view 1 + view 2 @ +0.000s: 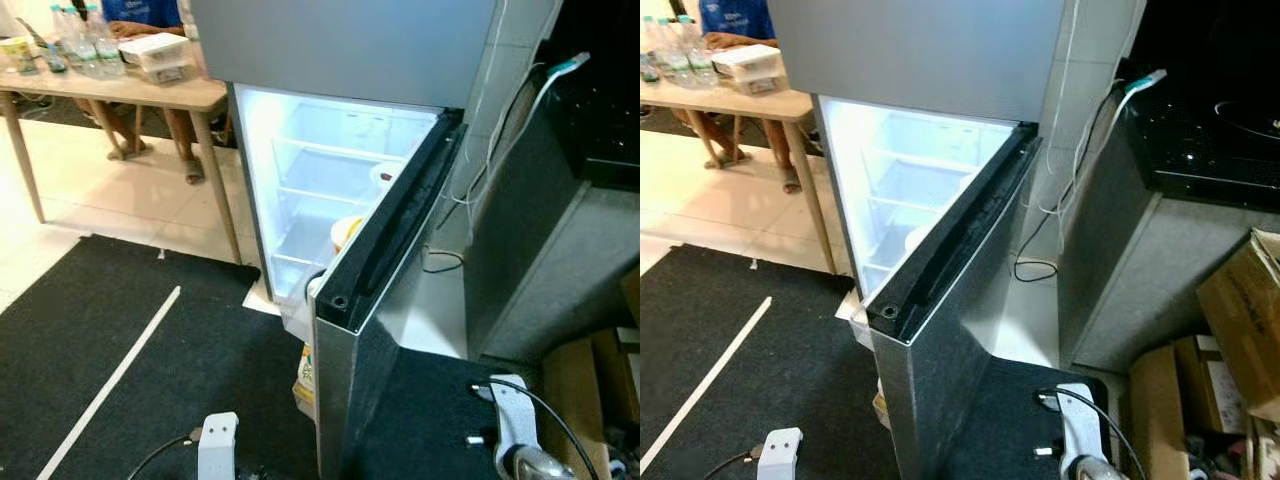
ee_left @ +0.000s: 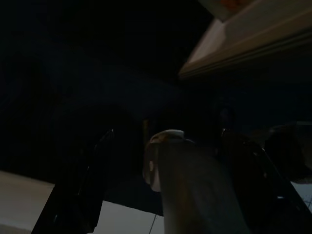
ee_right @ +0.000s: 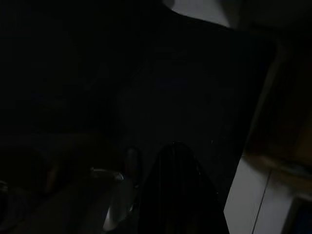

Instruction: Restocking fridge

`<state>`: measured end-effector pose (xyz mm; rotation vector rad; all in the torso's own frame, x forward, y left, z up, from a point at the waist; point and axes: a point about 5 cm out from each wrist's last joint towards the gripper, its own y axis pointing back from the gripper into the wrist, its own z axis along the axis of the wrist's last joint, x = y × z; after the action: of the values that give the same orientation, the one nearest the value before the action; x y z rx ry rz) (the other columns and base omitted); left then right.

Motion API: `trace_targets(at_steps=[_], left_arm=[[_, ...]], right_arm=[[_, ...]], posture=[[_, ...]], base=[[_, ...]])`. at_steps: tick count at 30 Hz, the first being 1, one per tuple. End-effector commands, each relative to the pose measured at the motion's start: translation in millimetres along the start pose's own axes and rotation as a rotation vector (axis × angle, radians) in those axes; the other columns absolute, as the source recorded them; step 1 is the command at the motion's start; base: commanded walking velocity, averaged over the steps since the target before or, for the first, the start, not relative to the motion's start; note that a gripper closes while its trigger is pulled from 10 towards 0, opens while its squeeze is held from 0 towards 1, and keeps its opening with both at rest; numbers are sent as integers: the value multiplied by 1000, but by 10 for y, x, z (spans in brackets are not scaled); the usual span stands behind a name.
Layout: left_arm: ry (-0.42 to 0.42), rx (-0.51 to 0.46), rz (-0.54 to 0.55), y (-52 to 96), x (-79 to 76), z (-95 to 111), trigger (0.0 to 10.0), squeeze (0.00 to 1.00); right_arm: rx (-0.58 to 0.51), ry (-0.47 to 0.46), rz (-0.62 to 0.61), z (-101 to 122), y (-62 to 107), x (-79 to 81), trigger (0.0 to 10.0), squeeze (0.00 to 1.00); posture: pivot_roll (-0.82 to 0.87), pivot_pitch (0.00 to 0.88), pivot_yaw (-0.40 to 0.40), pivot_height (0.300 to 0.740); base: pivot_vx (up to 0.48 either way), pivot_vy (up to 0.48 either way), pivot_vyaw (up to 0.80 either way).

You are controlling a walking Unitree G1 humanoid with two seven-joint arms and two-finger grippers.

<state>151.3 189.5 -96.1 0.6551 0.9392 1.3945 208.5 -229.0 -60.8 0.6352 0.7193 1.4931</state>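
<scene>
The fridge stands in front of me with its lower door swung open and the inside lit. In the door's racks sit a white bowl and a white-and-yellow tub. My left wrist and right wrist hang low at the picture's bottom edge. In the dark left wrist view, my left gripper has its black fingers open and empty. My right gripper is almost lost in the dark.
A wooden table with water bottles and food boxes stands back left, a person's legs behind it. A carton stands in the low rack inside the door. Right of the fridge are a grey counter, cables and cardboard boxes. I stand on a black mat.
</scene>
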Motion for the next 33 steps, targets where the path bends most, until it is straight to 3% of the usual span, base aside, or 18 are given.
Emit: trace_targets(at_steps=[1,12,33], left_arm=[[4,8,12,8,24,-25,10000,0],[-11,35,18,35,69,-107,10000,0],[-34,48,6,43,70,-143,10000,0]], right_arm=[[29,0,-5,-80,13,-1,10000,0],[151,48,-90,-472,145,-150,10000,24],[183,56,-95,-608,202,-181,10000,4]], posture=[[-44,0,-30,740],[-46,0,-33,740],[-48,0,-31,740]], base=[[0,0,0],[0,0,733],[0,0,737]])
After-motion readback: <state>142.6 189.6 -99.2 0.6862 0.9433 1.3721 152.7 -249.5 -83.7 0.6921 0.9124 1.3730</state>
